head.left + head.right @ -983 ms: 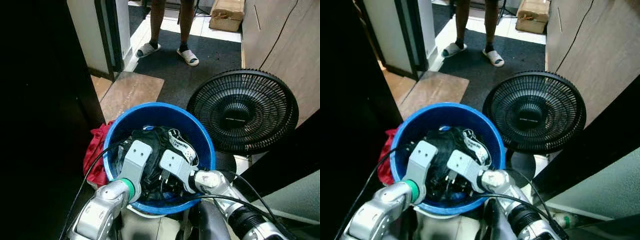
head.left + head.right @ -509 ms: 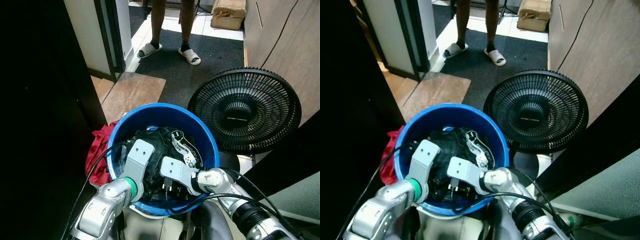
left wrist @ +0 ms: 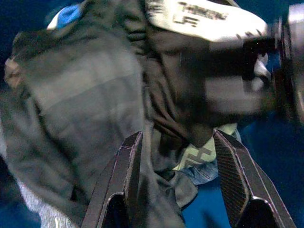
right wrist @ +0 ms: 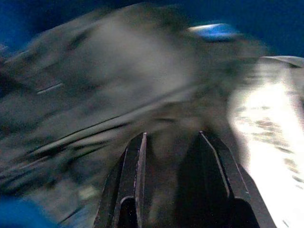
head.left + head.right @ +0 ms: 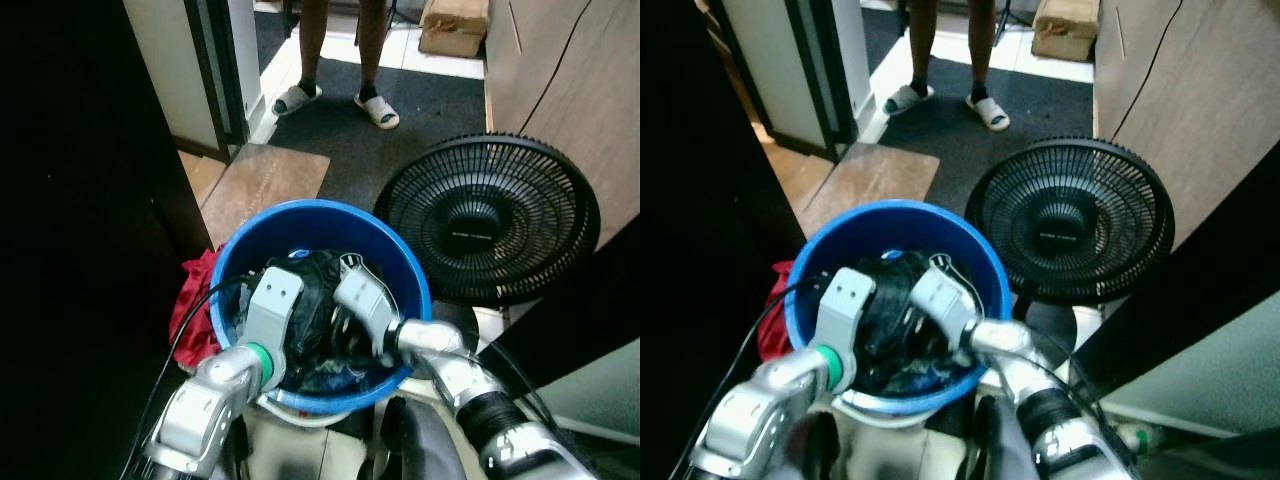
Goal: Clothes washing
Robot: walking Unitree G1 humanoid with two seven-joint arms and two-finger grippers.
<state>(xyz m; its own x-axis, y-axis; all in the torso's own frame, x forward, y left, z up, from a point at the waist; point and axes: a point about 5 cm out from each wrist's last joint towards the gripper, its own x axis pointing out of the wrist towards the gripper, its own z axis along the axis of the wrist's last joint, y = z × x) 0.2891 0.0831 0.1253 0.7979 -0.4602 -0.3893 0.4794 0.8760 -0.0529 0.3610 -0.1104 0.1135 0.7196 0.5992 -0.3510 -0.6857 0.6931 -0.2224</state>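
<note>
A blue bucket [image 5: 320, 208] stands on the floor just in front of me, holding a heap of dark clothes [image 5: 312, 285] and a white printed waistband [image 5: 351, 268]. Both of my arms reach down into it. My left gripper [image 3: 175, 156] is open, its fingers resting on the dark grey cloth. My right gripper [image 4: 168, 156] looks blurred by motion; its fingers stand apart with nothing pinched between them. In the left wrist view the waistband [image 3: 204, 21] lies beside the blurred right gripper [image 3: 266, 61].
A red cloth [image 5: 192, 305] lies on the floor against the bucket's left side. A black fan [image 5: 488, 220] leans at the right, close to the bucket. A person's legs in sandals [image 5: 340, 60] stand ahead on a dark mat. Dark furniture [image 5: 80, 250] walls the left.
My right gripper has swung up and forward inside the bucket, open and empty. The left gripper has stayed in place on the clothes.
</note>
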